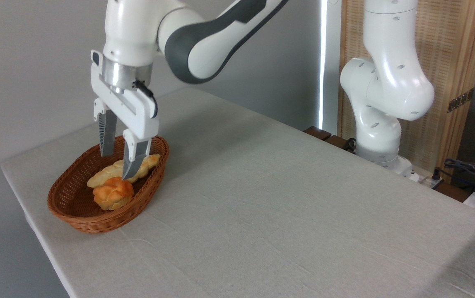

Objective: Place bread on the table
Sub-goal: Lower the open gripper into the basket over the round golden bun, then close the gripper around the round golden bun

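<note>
- We find the bun lying in the wicker basket, toward its near side, resting against the inner wall.
- We note a long pale braided loaf in the same basket, just behind the bun and touching it, running diagonally from the left up toward the right rim.
- We see the basket standing on the desk near its left end, close to the left edge.
- We record the gripper hanging over the basket, pointing downward with a slight tilt.
- We observe its fingers spread apart with a clear gap between them and nothing held.
- We note that the nearer finger's tip overlaps the loaf and ends just above the bun's top; we cannot tell whether it touches either one.
- We see the farther finger over the basket's back part, its tip above the rear of the interior.
- We find the bun not gripped, and no bread lying on the cloth outside the basket.
- We note the arm's white base mounted beyond the desk's far right edge, in front of a slatted wooden screen.
- We see cables lying at the far right, off the desk.
</note>
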`<action>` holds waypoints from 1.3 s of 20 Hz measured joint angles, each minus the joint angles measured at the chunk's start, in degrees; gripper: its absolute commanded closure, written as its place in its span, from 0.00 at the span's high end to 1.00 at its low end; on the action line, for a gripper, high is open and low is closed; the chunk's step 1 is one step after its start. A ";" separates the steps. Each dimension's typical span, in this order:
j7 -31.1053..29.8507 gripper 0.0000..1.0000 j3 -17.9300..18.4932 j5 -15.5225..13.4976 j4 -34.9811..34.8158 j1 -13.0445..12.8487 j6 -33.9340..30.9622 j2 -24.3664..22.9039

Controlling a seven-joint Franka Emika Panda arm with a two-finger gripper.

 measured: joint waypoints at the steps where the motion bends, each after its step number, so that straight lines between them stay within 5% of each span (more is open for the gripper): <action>1: -0.05 1.00 -0.36 0.49 -0.01 -0.04 1.31 1.04; 12: -0.69 1.00 -2.61 11.55 0.11 -0.17 6.20 7.90; 15: -0.69 0.78 -2.74 12.08 0.16 -0.83 6.20 8.48; 17: -0.69 0.50 -2.75 12.49 0.23 -1.21 6.22 8.75; 26: -0.69 0.49 -2.75 12.70 0.28 -1.29 6.22 8.82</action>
